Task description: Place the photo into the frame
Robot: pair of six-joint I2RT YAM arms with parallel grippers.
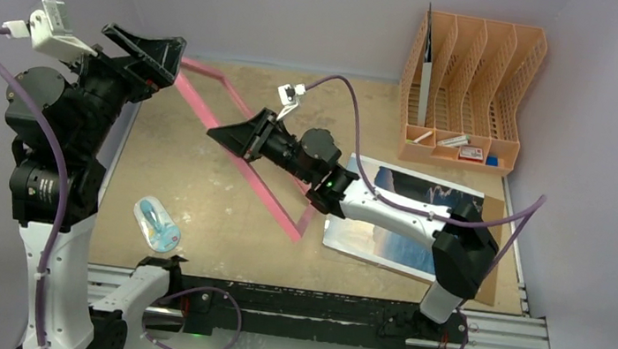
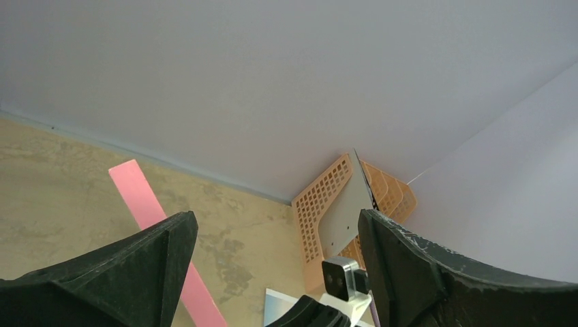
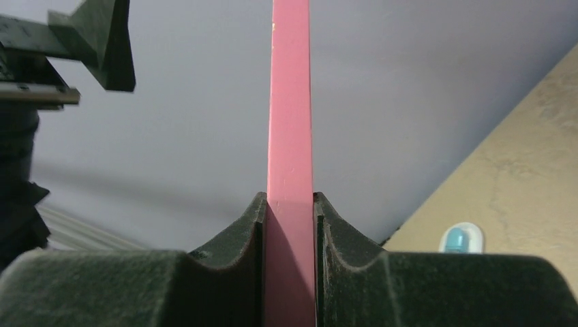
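Top view: the left arm (image 1: pixel 58 161) stands tall at the left edge, folded back at the elbow. Its left tool (image 1: pixel 149 55) is raised in the upper left with the jaws spread wide and nothing between them. The right arm (image 1: pixel 424 220) rises from the lower right and stretches leftward across the centre. Its right tool (image 1: pixel 234 140) is clamped on a long side of the frame (image 1: pixel 271 197). The frame is tilted up off the surface (image 1: pixel 196 196), running as a pink bar from just beside the left tool down to the centre. The photo (image 1: pixel 415 188) lies flat at centre right, partly under the right arm, on a brown sheet (image 1: pixel 487 285). It sits well to the right of the right tool's fingers. An orange file rack (image 1: pixel 473 79) fills the upper right. A small clear packet (image 1: pixel 157 225) lies at lower left.

Left wrist view: the two black fingers (image 2: pixel 136 272) sit in the bottom corners, far apart. Between them are the surface, a pink strip of the frame at left centre, the rack and a corner of the photo at the bottom edge.

Right wrist view: both fingers (image 3: pixel 225 259) press on the frame's pink edge, which runs straight up the middle. The left tool shows in the upper left, apart from the frame, and the packet at lower right.
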